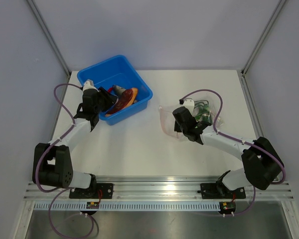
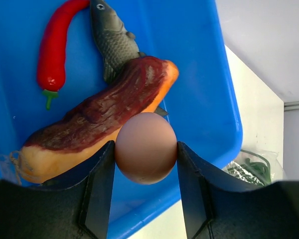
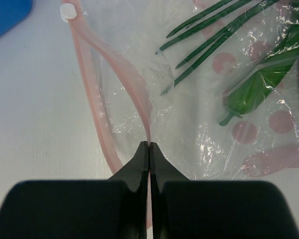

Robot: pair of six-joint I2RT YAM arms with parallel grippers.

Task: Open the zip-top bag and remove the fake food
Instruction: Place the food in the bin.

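Observation:
In the left wrist view my left gripper (image 2: pixel 145 155) is shut on a brown toy egg (image 2: pixel 145 148), held just above the blue tub (image 2: pixel 209 74). Inside the tub lie a grey fish (image 2: pixel 112 40), a red chili (image 2: pixel 52 50) and a dark-red and orange slab (image 2: pixel 104 114). The clear zip-top bag (image 3: pixel 199 129) lies on the table at the right with its mouth open. My right gripper (image 3: pixel 149 144) is shut on one side of its pink zip strip (image 3: pixel 92 114). Green beans (image 3: pixel 209 30) and a green pepper (image 3: pixel 259 84) show inside the bag.
The blue tub (image 1: pixel 139 84) stands at the back left of the white table (image 1: pixel 139 144), with my left gripper (image 1: pixel 105 97) over its near-left side. The bag (image 1: pixel 164 117) and my right gripper (image 1: pixel 178 115) are right of centre. Enclosure walls ring the table.

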